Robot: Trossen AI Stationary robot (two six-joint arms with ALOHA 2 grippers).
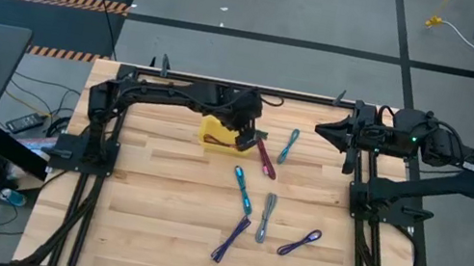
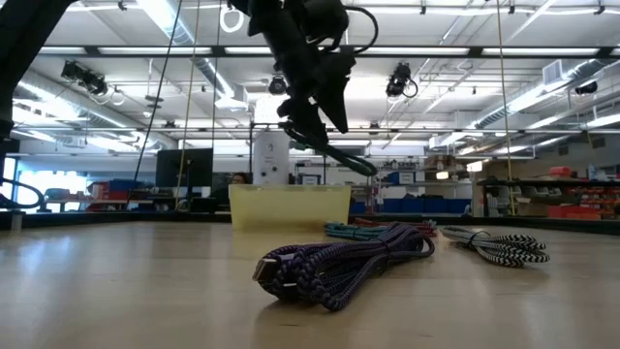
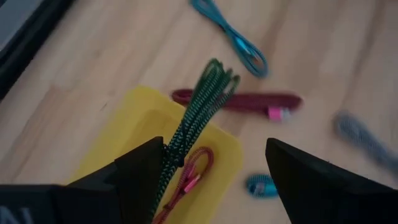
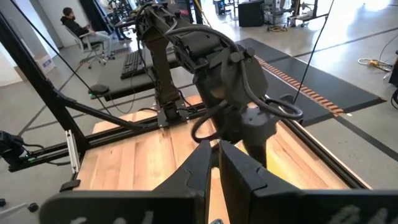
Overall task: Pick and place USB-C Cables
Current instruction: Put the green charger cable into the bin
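Green cable point(image 3: 200, 109) is leaning on my left gripper's point(image 3: 211, 168) spread finger above the yellow tray point(image 3: 130, 134), upper-centre; right gripper point(image 4: 214, 171) is idling pinched together.

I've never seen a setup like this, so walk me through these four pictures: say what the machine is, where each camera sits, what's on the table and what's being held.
It is a robot with two dark arms at a wooden table. One picture looks straight down, one looks level across the tabletop, and two come from cameras on the wrists. The left arm hangs over a yellow tray with its jaws open. A green cable leans against one finger above the tray, and a red cable lies inside. Loose on the table are a maroon cable, a far teal cable, a near teal cable, a grey cable, a left purple cable and a right purple cable. The right arm waits at the right edge, jaws shut.
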